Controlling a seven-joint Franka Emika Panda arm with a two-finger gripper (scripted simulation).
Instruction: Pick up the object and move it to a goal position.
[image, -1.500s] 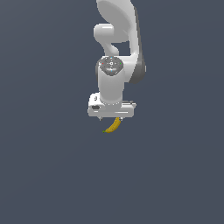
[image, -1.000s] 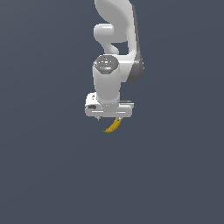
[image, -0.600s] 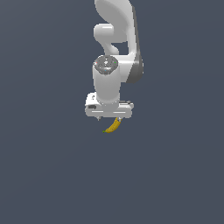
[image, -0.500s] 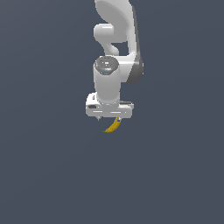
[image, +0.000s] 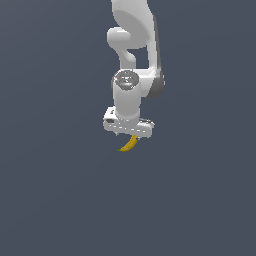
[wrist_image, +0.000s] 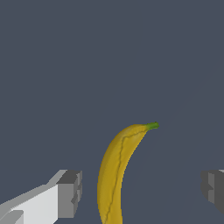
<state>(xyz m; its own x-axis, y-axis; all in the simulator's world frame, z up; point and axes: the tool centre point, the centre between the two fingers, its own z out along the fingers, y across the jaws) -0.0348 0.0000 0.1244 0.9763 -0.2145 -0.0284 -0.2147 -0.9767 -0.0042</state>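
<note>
The yellow banana (image: 129, 144) with its green tip (wrist_image: 152, 126) lies curved on the dark grey floor, partly hidden under the white hand in the exterior view. In the wrist view the banana (wrist_image: 114, 175) lies between my two grey fingertips (wrist_image: 70, 192), closer to one of them, and touches neither. My gripper (image: 127, 135) is straight above it, pointing down, with the jaws wide open. It also shows in the wrist view (wrist_image: 142, 190).
The white arm (image: 132, 60) rises behind the hand toward the exterior view's top. A plain dark grey floor (image: 60, 200) surrounds the banana, with no other objects or goal marker in view.
The hand has come down slightly over the banana and the wrist has shifted a little. The banana has not moved.
</note>
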